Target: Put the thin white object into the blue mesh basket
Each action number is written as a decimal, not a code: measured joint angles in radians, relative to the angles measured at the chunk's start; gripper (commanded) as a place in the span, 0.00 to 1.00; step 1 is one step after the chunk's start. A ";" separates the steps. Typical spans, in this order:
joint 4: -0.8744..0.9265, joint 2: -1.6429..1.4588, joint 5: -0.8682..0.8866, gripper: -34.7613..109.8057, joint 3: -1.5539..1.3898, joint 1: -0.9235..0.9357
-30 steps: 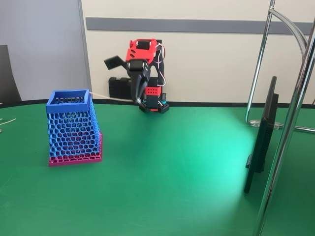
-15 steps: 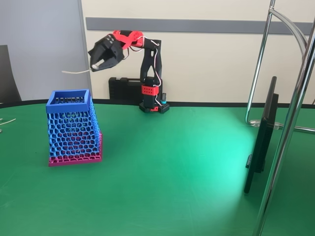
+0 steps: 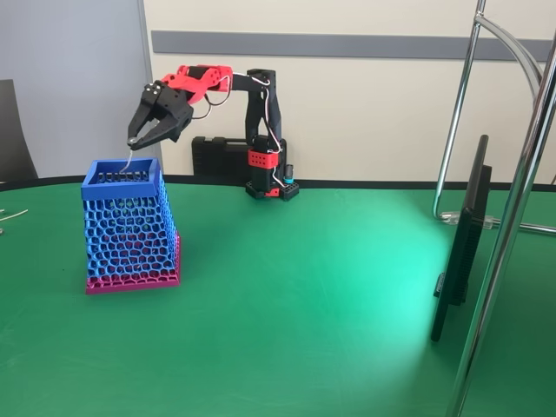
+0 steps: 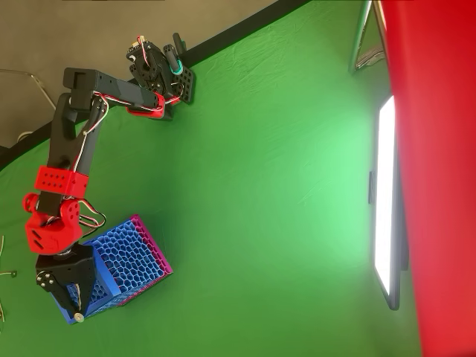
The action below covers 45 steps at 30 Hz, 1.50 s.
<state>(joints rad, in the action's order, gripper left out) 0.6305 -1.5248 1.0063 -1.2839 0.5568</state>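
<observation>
1. From my station the thin white object (image 3: pixel 129 162) is hard to read: in the fixed view it shows as a faint pale line hanging from the gripper (image 3: pixel 137 141) down to the rim of the blue mesh basket (image 3: pixel 130 228). In the overhead view I make out just its small round bead (image 4: pixel 79 317) at the lower left, beside the basket's rim.
2. The gripper's fingers are pinched around the top of that rod, directly above the basket's mouth.
3. I cannot tell what lies inside the basket; the mesh and the arm (image 4: pixel 74 149) cover its opening from above.
4. The basket sits left of centre on the green table (image 3: pixel 304 295), with wide bare cloth to its right up to the dark screen (image 3: pixel 460 243) and chrome stand (image 3: pixel 512 208).
</observation>
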 measured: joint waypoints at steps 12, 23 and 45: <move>-0.064 -0.041 -0.091 0.29 -0.135 0.087; -0.097 -0.160 -0.173 0.35 -0.250 0.121; -0.206 -0.598 -0.541 0.40 -0.778 0.058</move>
<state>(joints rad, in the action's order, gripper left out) 0.4249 -2.1230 0.4648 -2.0617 0.6151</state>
